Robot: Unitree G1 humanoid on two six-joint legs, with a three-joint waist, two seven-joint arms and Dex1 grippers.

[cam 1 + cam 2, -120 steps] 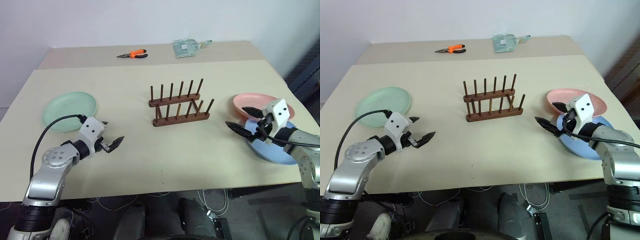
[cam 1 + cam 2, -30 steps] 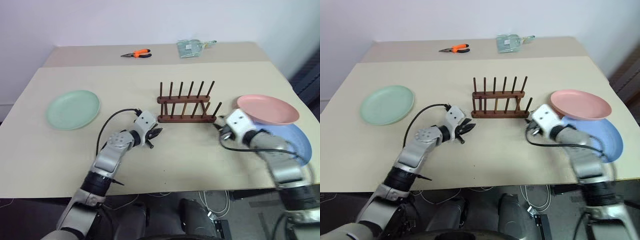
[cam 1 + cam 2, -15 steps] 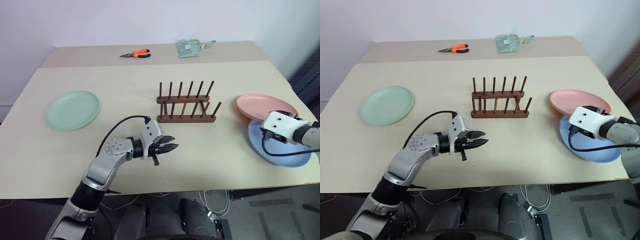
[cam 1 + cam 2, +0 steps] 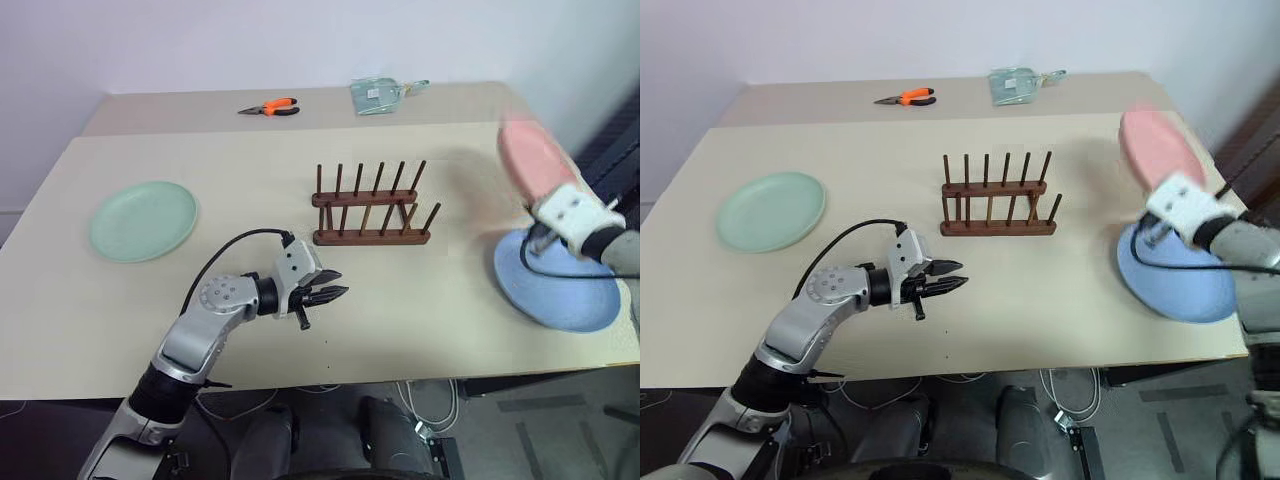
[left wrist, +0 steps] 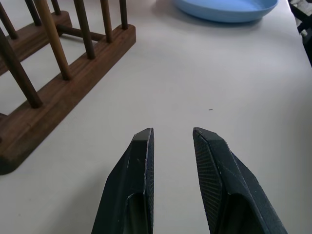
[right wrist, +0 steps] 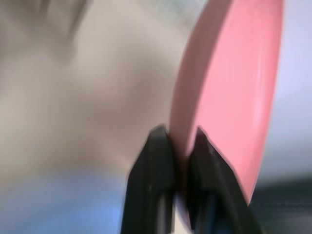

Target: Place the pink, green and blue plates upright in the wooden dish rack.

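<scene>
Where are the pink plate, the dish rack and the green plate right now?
pink plate (image 4: 532, 158): left eye view, on its raised face above the right gripper.
wooden dish rack (image 4: 372, 237): left eye view, on the near base rail.
green plate (image 4: 143, 219): left eye view, on its centre, flat on the table.

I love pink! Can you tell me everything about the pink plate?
The pink plate is round, shallow, plain and matte salmon pink, plastic-looking. It is off the table, lifted and tilted nearly on edge above the blue plate. The right gripper pinches its rim between two black fingers. Nothing else touches it, and it is not yet in the wooden rack.
</scene>
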